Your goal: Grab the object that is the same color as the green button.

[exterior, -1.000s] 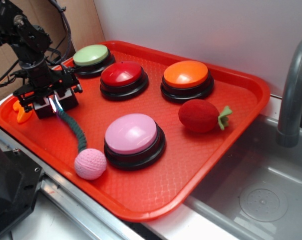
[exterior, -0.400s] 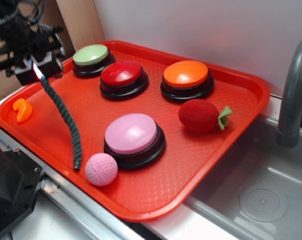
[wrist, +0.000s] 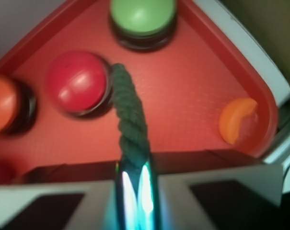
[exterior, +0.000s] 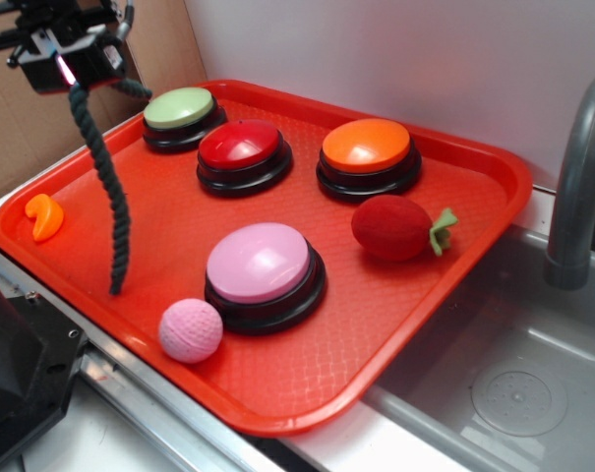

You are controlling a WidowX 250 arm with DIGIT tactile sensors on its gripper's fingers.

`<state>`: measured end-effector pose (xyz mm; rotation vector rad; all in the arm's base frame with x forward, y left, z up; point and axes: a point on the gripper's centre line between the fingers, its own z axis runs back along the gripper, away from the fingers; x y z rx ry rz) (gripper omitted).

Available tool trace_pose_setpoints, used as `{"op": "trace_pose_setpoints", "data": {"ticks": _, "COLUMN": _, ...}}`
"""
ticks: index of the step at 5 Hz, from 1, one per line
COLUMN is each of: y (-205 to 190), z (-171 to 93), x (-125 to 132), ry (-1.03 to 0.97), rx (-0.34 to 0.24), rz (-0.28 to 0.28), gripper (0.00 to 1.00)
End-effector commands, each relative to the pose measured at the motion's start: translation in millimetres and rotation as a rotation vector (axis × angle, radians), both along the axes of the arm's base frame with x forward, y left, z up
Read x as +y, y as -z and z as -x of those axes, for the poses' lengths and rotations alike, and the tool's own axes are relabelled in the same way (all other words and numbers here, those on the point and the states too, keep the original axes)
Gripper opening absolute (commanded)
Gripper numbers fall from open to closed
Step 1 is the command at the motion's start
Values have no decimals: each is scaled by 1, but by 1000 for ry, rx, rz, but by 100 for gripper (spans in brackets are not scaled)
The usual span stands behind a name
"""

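Up at the far left the gripper sits high above the tray, its fingers squeezed almost together on the green rope partway along. The rope hangs down in a loose wave, its lower tip seemingly just above the tray floor, left of the pink button. An orange crescent piece lies at the tray's left edge. The pink ball rests just beside the pink button. Further back sit the green button, red button and orange button, with the red strawberry to the right
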<state>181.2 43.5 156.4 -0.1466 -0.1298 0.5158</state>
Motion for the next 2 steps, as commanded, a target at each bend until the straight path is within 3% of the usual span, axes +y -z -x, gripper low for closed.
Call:
{"op": "trace_pose_setpoints", "data": {"ticks": 1, "y": -17, "z": 4, "x": -14, "ry": 402, "rx": -24, "rz": 30, "gripper": 0}}
{"op": "trace_pose_setpoints", "data": {"ticks": 2, "y": -14, "z": 4, "x": -15, "ry": 416, "rx": -6, "rz": 33, "gripper": 0}}
